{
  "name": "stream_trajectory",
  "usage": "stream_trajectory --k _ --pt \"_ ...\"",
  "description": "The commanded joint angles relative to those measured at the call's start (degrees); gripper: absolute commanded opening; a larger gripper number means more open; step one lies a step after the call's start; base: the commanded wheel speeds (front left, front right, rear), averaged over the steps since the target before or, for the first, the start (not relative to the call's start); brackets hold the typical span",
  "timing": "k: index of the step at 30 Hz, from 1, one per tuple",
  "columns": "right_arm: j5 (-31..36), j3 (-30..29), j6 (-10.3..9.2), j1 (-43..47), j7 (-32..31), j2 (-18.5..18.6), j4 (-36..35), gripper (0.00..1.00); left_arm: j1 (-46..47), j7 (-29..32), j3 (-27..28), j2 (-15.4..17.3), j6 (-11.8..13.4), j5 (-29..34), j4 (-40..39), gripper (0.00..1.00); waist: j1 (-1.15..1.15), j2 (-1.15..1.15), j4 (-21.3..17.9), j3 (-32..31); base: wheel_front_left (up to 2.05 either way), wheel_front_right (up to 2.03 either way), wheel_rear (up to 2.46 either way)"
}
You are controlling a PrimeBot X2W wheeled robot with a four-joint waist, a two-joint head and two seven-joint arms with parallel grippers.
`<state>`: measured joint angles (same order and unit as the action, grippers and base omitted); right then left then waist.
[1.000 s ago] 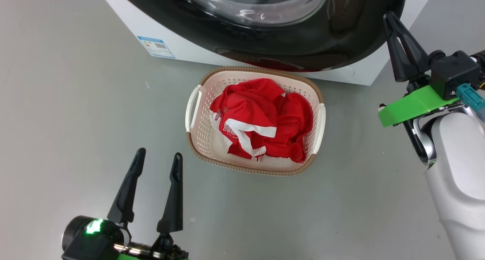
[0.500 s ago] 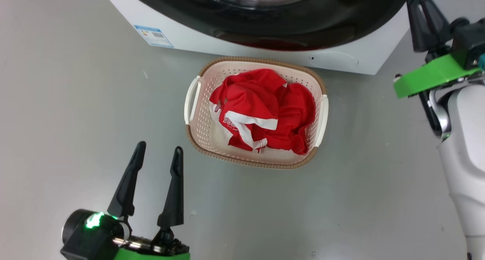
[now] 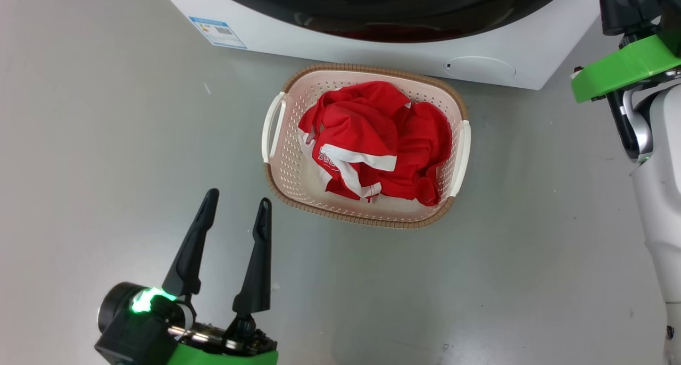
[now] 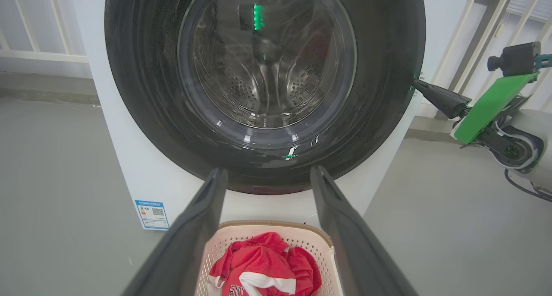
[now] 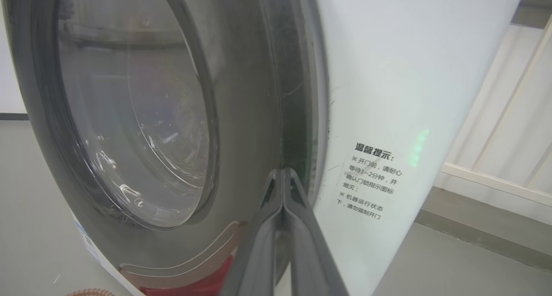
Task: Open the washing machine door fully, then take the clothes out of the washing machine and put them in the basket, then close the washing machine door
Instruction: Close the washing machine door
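Red clothes (image 4: 263, 266) in the basket (image 4: 258, 223) (just before the washing machine door (image 4: 267, 71))

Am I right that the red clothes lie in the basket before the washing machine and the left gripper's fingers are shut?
No: the left gripper has its fingers open, as the head view shows; the clothes do lie in the basket before the washing machine.

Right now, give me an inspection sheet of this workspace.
Surface: smooth grey floor.
Job's things: red white-striped fabric clothes inside cream perforated plastic basket; white boxy washing machine, its round black-ringed glass door looks shut.
Clutter: nothing seen.
Hands: left hand open, empty, near the basket; right hand shut, tips at the door's edge.
Cables: thin dark cable by right arm.
Surroundings: white railing.
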<state>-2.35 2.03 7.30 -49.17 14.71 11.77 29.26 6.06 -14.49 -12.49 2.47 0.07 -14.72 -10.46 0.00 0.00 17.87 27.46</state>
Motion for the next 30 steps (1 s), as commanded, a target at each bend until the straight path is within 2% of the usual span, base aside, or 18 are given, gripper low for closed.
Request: stream_trajectory --k 1,16,25,26,27,29,30 --pt "0.5 0.2 0.19 -1.1 0.3 -0.4 -0.9 0.00 0.6 -0.5 1.5 0.4 0.5 -0.3 -1.5 1.00 0.00 0.00 0.1 0.1 0.00 0.00 0.00" --pt "0.6 0.4 0.19 -1.9 0.3 -0.6 -0.2 0.00 0.8 -0.5 1.4 0.4 0.5 0.0 -0.9 1.00 0.00 0.00 -0.5 0.2 0.00 0.00 0.00" --pt "-1.1 1.7 0.19 4.4 0.3 -2.0 -6.5 0.00 0.6 -0.5 1.5 0.4 0.6 -0.7 -0.7 1.00 0.00 0.00 -3.5 -2.6 0.00 0.00 0.00" --pt "-1.2 1.8 0.19 5.5 0.3 -2.2 -7.4 0.11 0.5 -0.5 1.6 0.4 0.6 -0.9 -0.6 1.00 0.00 0.00 -4.1 -3.0 0.00 0.00 0.00" --pt "-1.3 1.9 0.19 6.7 0.3 -2.4 -8.2 0.31 0.4 -0.5 1.7 0.4 0.6 -1.0 -0.5 1.00 0.00 0.00 -4.6 -3.5 0.00 0.00 0.00" --pt "-1.4 1.8 0.19 9.1 0.3 -2.9 -9.7 0.51 0.3 -0.5 1.8 0.4 0.5 -1.2 -0.3 1.00 0.00 0.00 -5.9 -4.5 0.00 0.00 0.00" --pt "-1.5 1.9 0.19 10.3 0.3 -3.1 -10.5 0.71 0.2 -0.5 1.9 0.4 0.4 -1.2 -0.2 1.00 0.00 0.00 -6.5 -5.1 0.00 0.00 0.00"
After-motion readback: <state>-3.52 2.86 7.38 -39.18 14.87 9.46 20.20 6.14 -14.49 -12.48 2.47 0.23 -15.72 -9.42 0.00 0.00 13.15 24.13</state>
